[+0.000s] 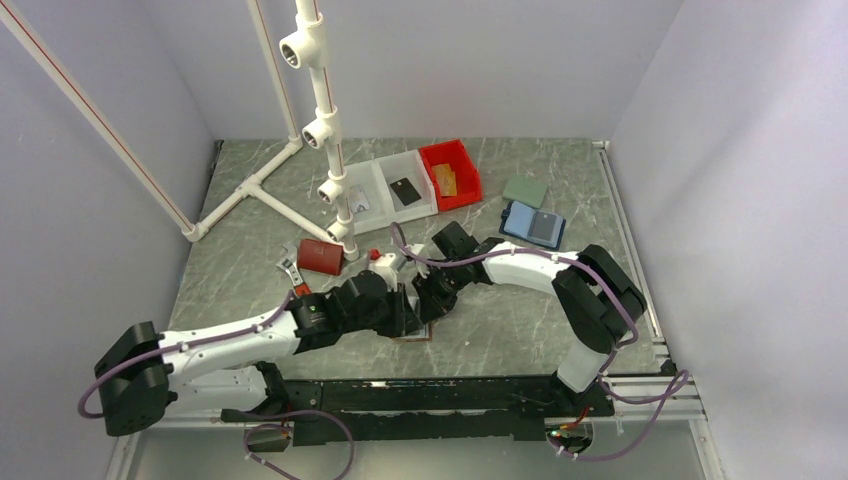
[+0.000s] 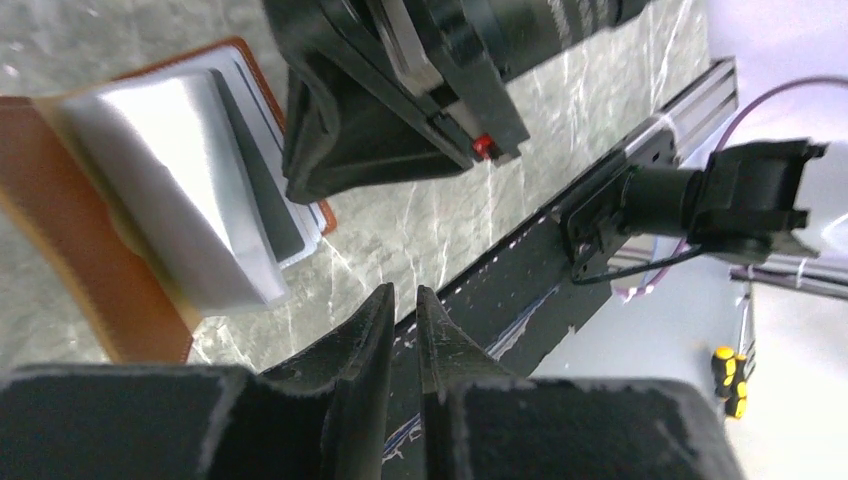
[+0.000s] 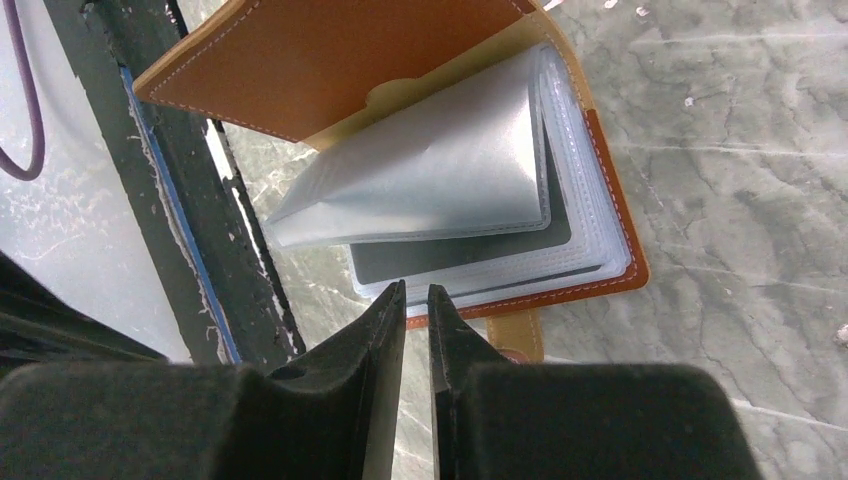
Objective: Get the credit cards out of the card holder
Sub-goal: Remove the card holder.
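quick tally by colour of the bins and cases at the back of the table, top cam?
Clear bins: 2
Red bin: 1
Green case: 1
Blue case with grey panel: 1
Total: 5

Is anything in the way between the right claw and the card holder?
Nothing visible: the right claw, nearly shut and holding nothing, hangs just beside the open brown leather card holder, facing its clear plastic sleeves.
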Controlling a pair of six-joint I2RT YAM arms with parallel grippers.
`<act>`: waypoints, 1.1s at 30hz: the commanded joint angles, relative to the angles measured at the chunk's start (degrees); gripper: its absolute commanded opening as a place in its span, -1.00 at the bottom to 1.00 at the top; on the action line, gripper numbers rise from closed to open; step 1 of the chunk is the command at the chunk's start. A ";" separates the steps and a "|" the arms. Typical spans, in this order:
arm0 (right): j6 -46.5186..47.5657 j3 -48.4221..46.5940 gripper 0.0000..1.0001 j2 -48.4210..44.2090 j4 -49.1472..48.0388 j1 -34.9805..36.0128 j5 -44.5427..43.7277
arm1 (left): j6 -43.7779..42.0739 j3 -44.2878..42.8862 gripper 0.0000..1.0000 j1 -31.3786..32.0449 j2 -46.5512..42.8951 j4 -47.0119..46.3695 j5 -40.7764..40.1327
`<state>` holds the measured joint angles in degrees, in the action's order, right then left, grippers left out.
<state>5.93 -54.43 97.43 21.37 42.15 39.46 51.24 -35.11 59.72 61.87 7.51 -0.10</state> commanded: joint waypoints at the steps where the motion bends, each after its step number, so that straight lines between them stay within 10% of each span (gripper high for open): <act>1: -0.12 -2.08 -0.67 -0.77 -0.09 0.21 1.18 | -2.54 -2.83 -0.61 2.48 3.21 -3.68 2.31; 33: -0.75 -1.99 -0.68 0.08 -0.27 -0.75 -0.44 | 4.57 -3.56 -0.47 3.83 12.33 8.76 -19.62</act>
<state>5.32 -54.63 97.43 21.37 41.65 39.35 53.34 -38.39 63.26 76.73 14.70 -15.40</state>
